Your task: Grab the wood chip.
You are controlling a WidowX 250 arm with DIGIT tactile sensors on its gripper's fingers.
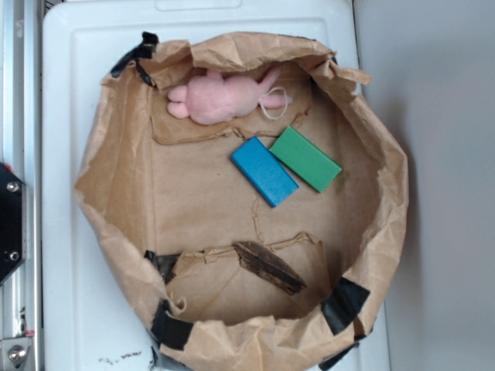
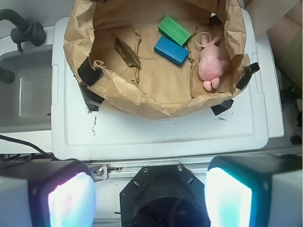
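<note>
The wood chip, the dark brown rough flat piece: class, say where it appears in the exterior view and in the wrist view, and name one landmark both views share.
Exterior view: the dark brown rough wood chip lies low in the picture, near the middle, on the floor of the brown paper bag.
Wrist view: it sits upper left, inside the bag.
Shared landmark: the smooth blue rectangular block.

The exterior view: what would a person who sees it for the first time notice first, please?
First comes the pink plush toy, lying at the far edge inside the crumpled brown paper bag that fills the white lid. Next are the blue block and the green block, side by side near the middle. The dark wood chip lies apart from them near the bottom wall, easy to overlook.
</note>
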